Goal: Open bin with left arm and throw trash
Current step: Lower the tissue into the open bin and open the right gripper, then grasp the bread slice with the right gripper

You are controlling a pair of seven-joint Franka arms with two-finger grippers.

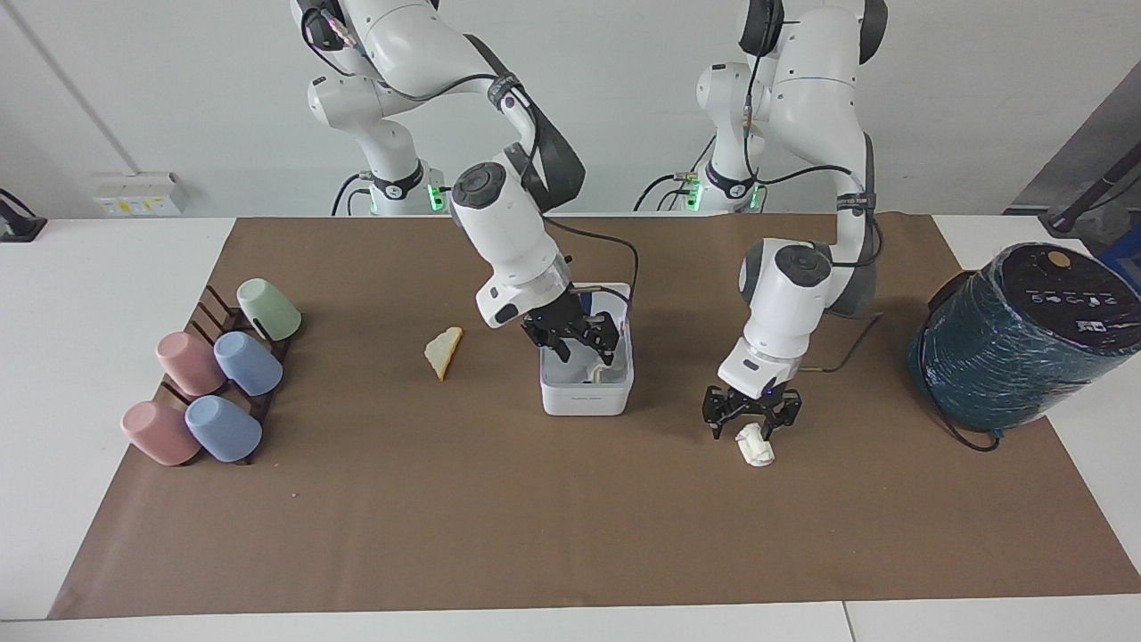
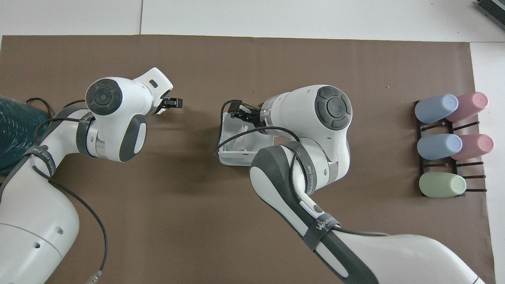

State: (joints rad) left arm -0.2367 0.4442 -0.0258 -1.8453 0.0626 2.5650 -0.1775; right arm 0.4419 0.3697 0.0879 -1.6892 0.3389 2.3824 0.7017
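Nearest the robots, the bin (image 1: 584, 397) stood open on the table (image 1: 107, 267), lid up, so we judged the left arm's opening step done. The right pincer (image 1: 575, 343) hung over its mouth with fingers apart, holding nothing, and the white tissue wad (image 1: 597, 371) lay inside, loose beneath them: one piece of three was in. The tan bread wedge (image 1: 444, 352) lay on the brown mat beside the bin, toward the right arm's end, untouched. Farther out, the left pincer (image 1: 751, 421) hung low over the cream paper wad (image 1: 756, 448), fingers spread; we could not tell whether they touched it. Two pieces remained to bin.
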